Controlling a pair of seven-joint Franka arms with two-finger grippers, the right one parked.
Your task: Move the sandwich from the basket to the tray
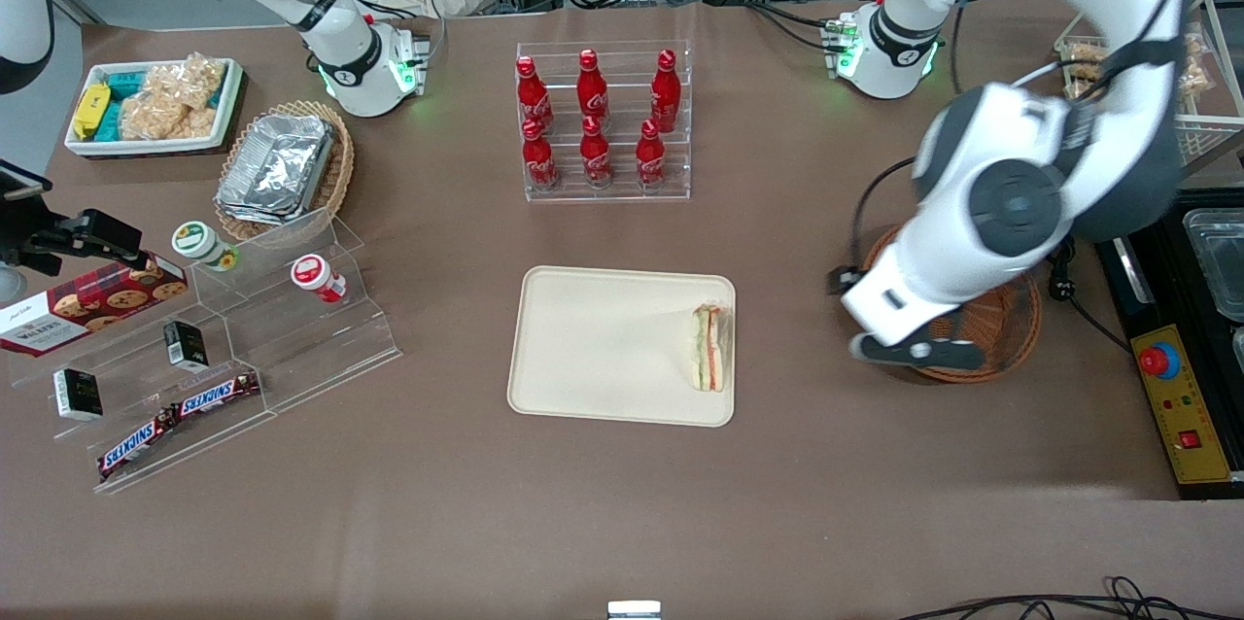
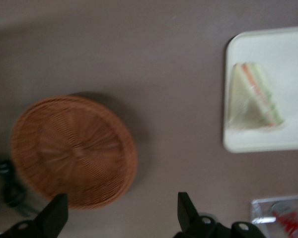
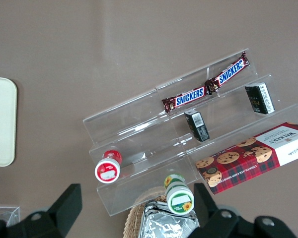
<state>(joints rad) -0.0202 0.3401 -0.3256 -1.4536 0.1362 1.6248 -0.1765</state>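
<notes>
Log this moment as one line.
sandwich: on tray | basket: empty | end effector: open, above the table beside basket

A triangular white-bread sandwich (image 1: 709,348), green and orange-red filling showing along its cut edge, lay flat inside the cream tray (image 1: 603,348) at centre frame, against its right-hand rim. The round reddish-brown wicker basket (image 1: 1001,328) sat right of centre, partly hidden beneath the gripper (image 2: 120,215), its fingers spread.

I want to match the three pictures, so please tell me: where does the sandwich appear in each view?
Front view: the sandwich lies on the tray, at the edge toward the working arm; the gripper hovers open over the basket.
Left wrist view: sandwich on the tray.
Right wrist view: not in it.
Shared landmark: the tray.
</notes>
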